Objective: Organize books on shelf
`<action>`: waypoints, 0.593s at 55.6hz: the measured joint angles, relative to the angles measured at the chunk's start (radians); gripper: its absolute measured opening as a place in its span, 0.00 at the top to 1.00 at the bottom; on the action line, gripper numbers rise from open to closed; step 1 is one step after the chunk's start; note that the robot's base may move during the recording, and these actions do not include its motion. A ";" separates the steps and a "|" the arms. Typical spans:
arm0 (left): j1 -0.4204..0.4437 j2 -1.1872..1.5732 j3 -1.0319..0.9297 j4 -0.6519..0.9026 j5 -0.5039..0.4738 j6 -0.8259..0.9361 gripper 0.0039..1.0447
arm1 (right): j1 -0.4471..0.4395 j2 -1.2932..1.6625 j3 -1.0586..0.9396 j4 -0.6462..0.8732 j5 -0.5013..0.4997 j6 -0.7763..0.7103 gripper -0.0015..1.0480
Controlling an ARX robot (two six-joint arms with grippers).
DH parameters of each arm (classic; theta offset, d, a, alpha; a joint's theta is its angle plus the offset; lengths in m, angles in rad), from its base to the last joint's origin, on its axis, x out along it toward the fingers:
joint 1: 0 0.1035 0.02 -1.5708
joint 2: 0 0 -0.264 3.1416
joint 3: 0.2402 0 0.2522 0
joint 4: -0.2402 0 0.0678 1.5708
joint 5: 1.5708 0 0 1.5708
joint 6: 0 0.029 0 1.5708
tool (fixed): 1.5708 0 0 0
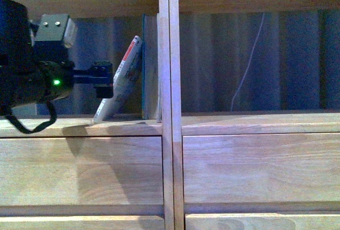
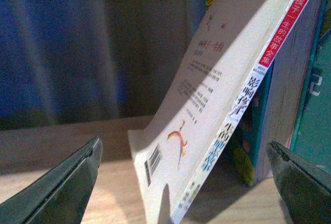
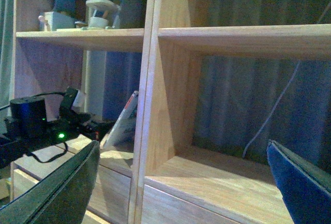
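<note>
Step in hand, as judged: straightening the leaning book. The left gripper is held inside the left compartment of the shelf, at the white-grey paperback. In the left wrist view its fingers are spread wide either side of the paperback, not closed on it. The paperback is tilted, foot out on the compartment floor, top resting against the teal-edged book, which stands upright against the central divider. Next move is judged to need the fingers closed on, or pushed against, the paperback to tip it upright without its foot sliding. The right compartment holds no books; only a thin cable is seen behind. The right gripper is held wide and empty before that compartment.
</note>
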 joint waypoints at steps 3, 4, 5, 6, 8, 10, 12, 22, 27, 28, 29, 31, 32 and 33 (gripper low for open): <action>0.010 -0.061 -0.078 0.018 -0.007 -0.015 0.07 | 0.000 0.000 0.000 0.000 0.000 0.000 0.07; 0.014 -0.089 -0.111 0.027 -0.006 -0.021 0.07 | 0.000 0.000 0.000 0.000 0.000 0.000 0.07; 0.016 -0.103 -0.128 0.031 -0.006 -0.027 0.07 | 0.000 0.000 0.000 0.000 0.000 0.000 0.07; 0.021 -0.133 -0.161 0.037 -0.007 -0.031 0.07 | 0.000 0.000 0.000 0.000 0.000 0.000 0.07; 0.027 -0.182 -0.212 0.042 -0.006 -0.038 0.07 | 0.000 0.000 0.000 0.000 0.000 0.000 0.07; 0.036 -0.252 -0.279 0.048 0.013 -0.055 0.07 | 0.000 0.000 0.000 0.000 0.000 0.000 0.07; 0.043 -0.309 -0.328 0.042 0.034 -0.076 0.07 | 0.000 0.000 0.000 0.000 0.000 0.000 0.07; 0.049 -0.500 -0.470 0.036 0.040 -0.124 0.07 | 0.000 0.000 0.000 0.000 0.000 0.000 0.07; 0.050 -0.495 -0.478 0.035 0.039 -0.130 0.07 | 0.000 0.000 0.000 0.000 0.000 0.000 0.07; 0.050 -0.494 -0.479 0.034 0.039 -0.131 0.07 | 0.000 0.000 0.000 0.000 0.000 0.000 0.07; 0.047 -0.499 -0.474 -0.012 0.009 -0.119 0.10 | 0.005 -0.003 0.004 -0.024 0.023 -0.011 0.08; 0.045 -0.531 -0.481 -0.149 -0.085 -0.096 0.18 | 0.055 -0.029 0.063 -0.266 0.199 -0.090 0.15; 0.045 -0.554 -0.504 -0.196 -0.108 -0.089 0.23 | 0.077 -0.040 0.083 -0.365 0.271 -0.127 0.18; 0.047 -0.570 -0.527 -0.205 -0.115 -0.084 0.26 | 0.106 -0.063 0.093 -0.498 0.366 -0.187 0.23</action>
